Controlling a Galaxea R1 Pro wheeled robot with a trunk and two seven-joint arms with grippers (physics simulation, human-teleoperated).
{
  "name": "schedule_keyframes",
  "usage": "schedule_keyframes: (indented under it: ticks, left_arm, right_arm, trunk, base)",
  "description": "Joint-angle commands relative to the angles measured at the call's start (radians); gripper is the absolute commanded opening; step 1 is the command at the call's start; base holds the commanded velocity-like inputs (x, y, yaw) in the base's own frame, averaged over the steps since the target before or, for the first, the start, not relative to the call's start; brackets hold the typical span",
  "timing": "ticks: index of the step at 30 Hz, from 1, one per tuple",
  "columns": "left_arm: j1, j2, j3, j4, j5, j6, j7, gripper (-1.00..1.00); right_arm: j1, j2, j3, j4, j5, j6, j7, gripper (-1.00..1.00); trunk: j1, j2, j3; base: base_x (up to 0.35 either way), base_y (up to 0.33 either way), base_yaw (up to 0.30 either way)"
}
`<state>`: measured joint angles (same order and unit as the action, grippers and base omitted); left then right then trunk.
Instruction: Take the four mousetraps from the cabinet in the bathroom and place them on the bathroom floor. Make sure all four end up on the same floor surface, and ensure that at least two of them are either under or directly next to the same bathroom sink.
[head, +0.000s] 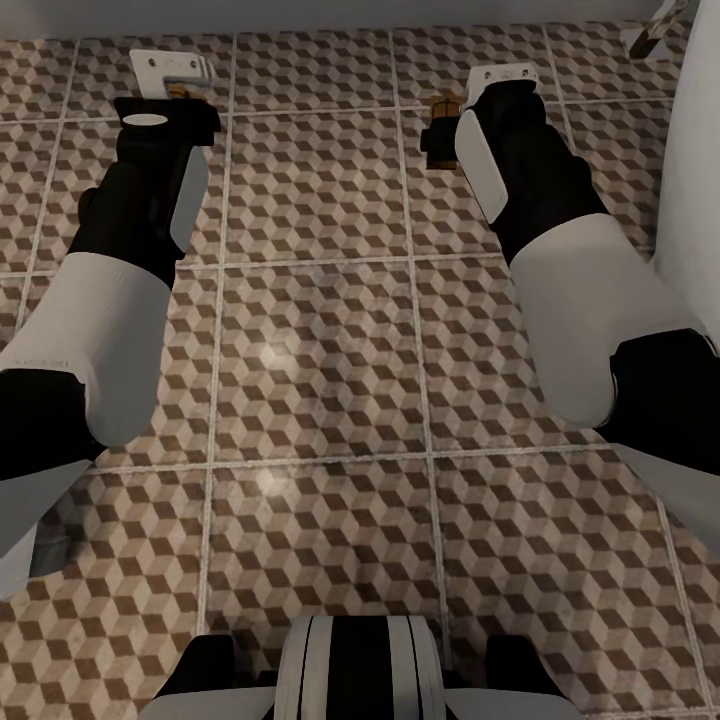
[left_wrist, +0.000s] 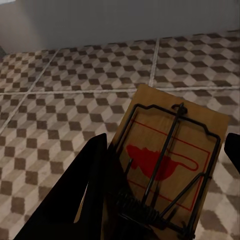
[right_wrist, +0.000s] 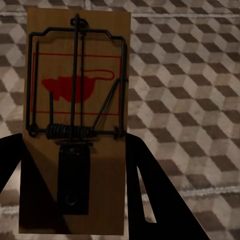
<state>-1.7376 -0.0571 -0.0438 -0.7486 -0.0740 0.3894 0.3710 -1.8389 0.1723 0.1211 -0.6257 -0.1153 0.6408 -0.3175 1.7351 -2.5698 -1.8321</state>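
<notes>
Looking down from the head view, both black-and-white arms reach forward over the bathroom floor (head: 320, 360) of square tiles printed with brown, beige and white cubes and pale grout lines.

Left side: the left gripper (head: 172, 80) sits near the far edge of the floor, close to the pale wall base. A bit of brown shows under its white end. In the left wrist view, a flat rectangular light-brown wooden mousetrap (left_wrist: 170, 170) with black wire bar, coil spring and a red mouse print lies between the two dark fingers (left_wrist: 75, 200). The left gripper (left_wrist: 165, 200) is pinching the board from both sides; one finger touches the board's edge, the other is cut off at the frame edge. Tiles lie below it; whether the trap rests on them or hangs above, cannot tell.

Right side: the right gripper (head: 500, 85) is level with the left one, well apart. A second brown mousetrap (head: 440, 135) pokes out just beside it. In the right wrist view, this second wooden trap (right_wrist: 77, 115), same black wire and red print, sits between the dark fingers (right_wrist: 150, 200), and the right gripper (right_wrist: 75, 200) is clamped on the board's sides.

Far right: a white curved fixture (head: 690, 170) stands at the frame edge.
</notes>
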Motion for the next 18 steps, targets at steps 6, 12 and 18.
schedule_keyframes:
  ticks: [6,12,18]
  left_arm:
    - [0.001,0.002,-0.004,-0.006,-0.007,0.008,0.002,-1.0]
    - [0.001,0.002,-0.005,-0.006,-0.007,0.011,0.002,-1.0]
    - [0.001,0.002,-0.005,-0.007,-0.006,0.013,0.002,-1.0]
  right_arm:
    - [0.0,-0.001,0.005,0.0,-0.014,0.001,-0.011,-1.0]
    - [0.0,-0.001,0.005,0.0,-0.014,0.001,-0.011,-1.0]
    - [0.0,-0.001,0.005,0.0,-0.014,0.0,-0.011,-1.0]
  trunk:
    - [0.0,0.0,-0.001]
    - [0.0,0.0,-0.001]
    - [0.0,0.0,-0.001]
  base:
    - [0.0,0.0,0.0]
    - [0.037,0.003,0.0]
    - [0.212,0.006,0.0]
